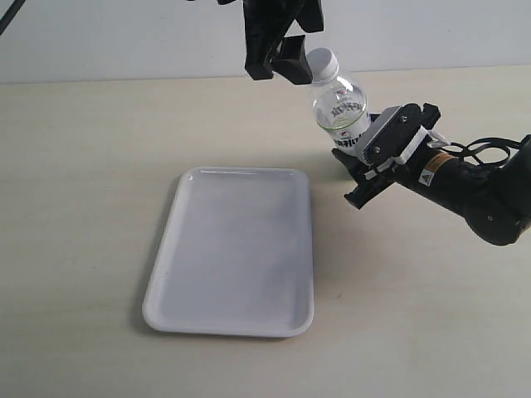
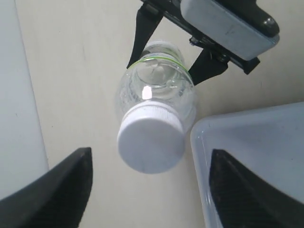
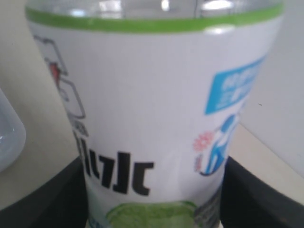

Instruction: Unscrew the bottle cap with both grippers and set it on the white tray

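Operator: Tray point(image 1: 232, 249) lies flat on the worktop point(image 1: 83, 166) at the left, with nothing in it. What comes next along?

Checker: Left end effector point(image 1: 278, 66), hanging from above. Its jaws are spread wide, one finger on each side of the cap point(image 1: 322, 60), and the left wrist view shows a gap on both sides. It holds nothing.

Operator: And the bottle point(image 1: 342, 112)?

Checker: It's just right of the tray's far corner. The right end effector point(image 1: 365, 157) reaches in from the right and is clamped round its labelled lower body. The base clears the worktop.

Operator: Which way does it point?

Checker: The long axis is tilted. It runs from the base at the right end effector up and to the left, cap uppermost, aimed at the left end effector. The cap sits on the neck.

Operator: So the step is gripping the cap. How do we do it well?

Checker: I'd line the left jaws up with that tilted axis and centre the cap between the fingers. Close squarely on the ribbed side, then twist about the axis while the right holds firm. An off-centre close could shove the neck aside or slip off.
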